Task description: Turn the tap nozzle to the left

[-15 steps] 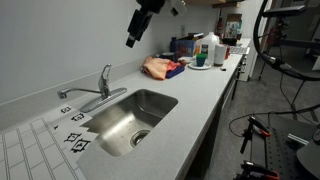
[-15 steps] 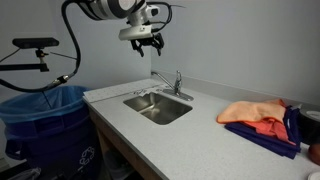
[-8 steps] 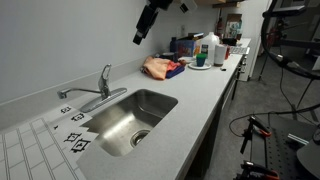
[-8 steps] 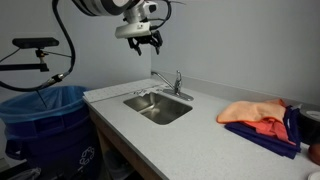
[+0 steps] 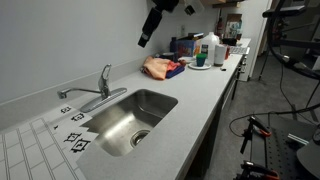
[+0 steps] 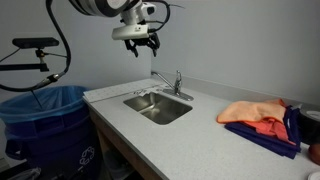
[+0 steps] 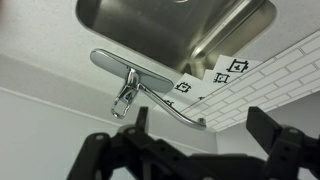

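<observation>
One risk: pincer (image 6: 146, 47) wide open, empty, well above tap nozzle (image 7: 176, 111); misaligned descent cd strike lever handle (image 7: 123, 98) instead.

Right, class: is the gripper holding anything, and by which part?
Nothing is held. The gripper hangs open high above the sink, fingers apart, well clear of the tap nozzle.

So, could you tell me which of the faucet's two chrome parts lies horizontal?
The tap nozzle, the long slim spout lying level; the lever handle stands upright.
</observation>
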`<state>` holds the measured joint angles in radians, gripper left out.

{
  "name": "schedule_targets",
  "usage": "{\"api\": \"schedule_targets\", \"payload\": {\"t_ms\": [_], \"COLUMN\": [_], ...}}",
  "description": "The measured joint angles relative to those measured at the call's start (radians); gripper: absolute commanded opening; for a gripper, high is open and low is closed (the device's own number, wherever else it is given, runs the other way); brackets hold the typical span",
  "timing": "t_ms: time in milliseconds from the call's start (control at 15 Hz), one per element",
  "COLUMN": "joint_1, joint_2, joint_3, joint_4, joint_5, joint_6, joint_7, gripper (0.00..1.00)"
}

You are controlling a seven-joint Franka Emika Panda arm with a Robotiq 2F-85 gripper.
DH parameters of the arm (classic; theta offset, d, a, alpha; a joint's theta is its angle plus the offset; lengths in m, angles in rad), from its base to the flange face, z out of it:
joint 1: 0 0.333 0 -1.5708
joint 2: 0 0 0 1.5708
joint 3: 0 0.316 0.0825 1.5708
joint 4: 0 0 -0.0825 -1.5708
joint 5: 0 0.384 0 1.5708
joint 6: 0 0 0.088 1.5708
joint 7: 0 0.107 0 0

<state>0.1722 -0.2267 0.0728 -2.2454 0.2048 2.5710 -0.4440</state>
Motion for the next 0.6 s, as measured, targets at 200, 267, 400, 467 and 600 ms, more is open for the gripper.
{"api": "schedule_targets", "payload": {"t_ms": [200,267,400,467,600], "joint_1": [0.006,0.006,0.007,0.007,0.007], "joint_2": [-0.012,-0.015,-0.019,-0.020,-0.020], "joint_3": [-0.014,-0.016,-0.016,-0.016,-0.016], "joint_4": [-0.002,-0.002,-0.003,-0.004,-0.004], "joint_5": [0.019,0.020,0.020,0.020,0.020], "joint_6": [-0.014,-0.018,-0.019,-0.019,-0.019], "joint_7": [-0.017,-0.018,-0.018,-0.018,-0.018], "gripper": [1.00,1.00,1.00,1.00,1.00]}}
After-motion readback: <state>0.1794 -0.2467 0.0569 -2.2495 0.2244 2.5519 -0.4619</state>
